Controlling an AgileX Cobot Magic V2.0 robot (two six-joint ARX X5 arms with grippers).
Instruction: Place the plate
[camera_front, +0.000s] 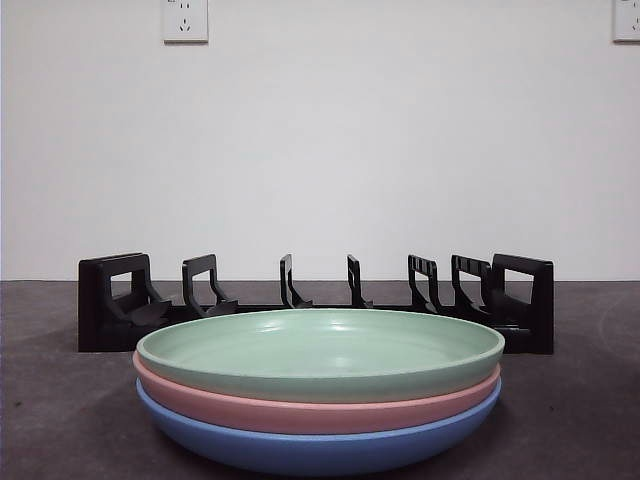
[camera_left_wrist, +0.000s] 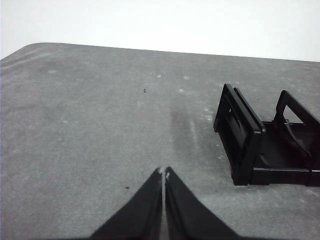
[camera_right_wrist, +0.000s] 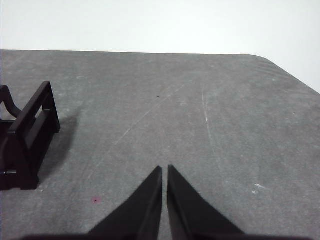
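Note:
Three plates are stacked at the front of the table: a green plate (camera_front: 320, 352) on top, a pink plate (camera_front: 300, 408) under it and a blue plate (camera_front: 310, 448) at the bottom. Behind the stack stands a black slotted rack (camera_front: 315, 300), empty. One end of the rack (camera_left_wrist: 260, 145) shows in the left wrist view, the other end of the rack (camera_right_wrist: 25, 140) in the right wrist view. My left gripper (camera_left_wrist: 164, 172) is shut over bare table. My right gripper (camera_right_wrist: 164, 170) is shut too, holding nothing. Neither arm shows in the front view.
The grey table top (camera_left_wrist: 100, 125) stretches out beyond both ends of the rack. A white wall with two sockets (camera_front: 185, 20) rises behind the table. The table's far edge and rounded corners show in both wrist views.

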